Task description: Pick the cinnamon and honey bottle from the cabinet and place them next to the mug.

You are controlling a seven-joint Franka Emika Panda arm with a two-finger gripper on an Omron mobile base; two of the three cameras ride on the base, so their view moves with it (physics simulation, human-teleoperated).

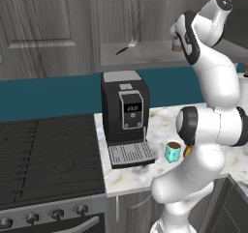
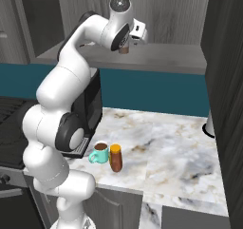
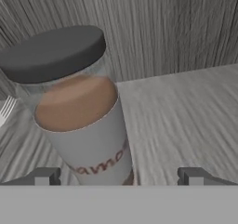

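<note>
The cinnamon [image 3: 79, 111], a grey-capped jar with a brown and pale body, stands on the cabinet [image 2: 166, 57] shelf in its open niche. It lies between the fingers of my gripper [image 3: 118, 175], nearer the left one. Both fingers stand wide apart and touch nothing, so the gripper is open. In the right base view the hand reaches into the niche by the cinnamon [image 2: 124, 50]. Down on the marble counter, the honey bottle [image 2: 116, 157] stands upright right beside the teal mug [image 2: 99, 153]. My arm partly hides the honey bottle [image 1: 187, 151] in the left base view.
A black coffee machine [image 1: 125, 116] stands on the counter left of the mug, with a stove [image 1: 48, 154] further left. A fork [image 1: 127, 47] lies on the shelf left of the jar. A white object [image 2: 210, 123] and a dark tall panel [image 2: 228, 104] bound the counter's right side.
</note>
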